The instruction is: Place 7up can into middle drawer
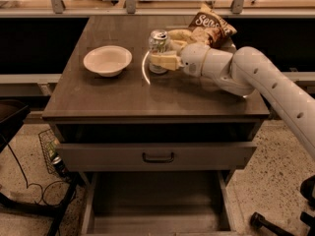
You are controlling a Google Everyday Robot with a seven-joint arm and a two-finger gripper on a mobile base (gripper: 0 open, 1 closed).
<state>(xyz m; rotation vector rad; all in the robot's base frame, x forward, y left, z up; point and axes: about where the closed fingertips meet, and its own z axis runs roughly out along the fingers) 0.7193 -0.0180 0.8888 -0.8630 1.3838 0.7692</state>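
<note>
The 7up can, silver and green with a shiny top, stands upright on the brown cabinet top, midway across, toward the back. My gripper reaches in from the right and is shut on the can: one yellowish finger crosses its lower front and the other lies behind it. The can's base rests on or just above the top. The middle drawer is pulled out at the bottom of the view, with a bare floor and low side walls, well below and in front of the gripper.
A white bowl sits left of the can. A brown and yellow snack bag lies behind my arm. A drawer with a grey front panel and black handle is above the open one. Cables and a wire basket are on the floor at left.
</note>
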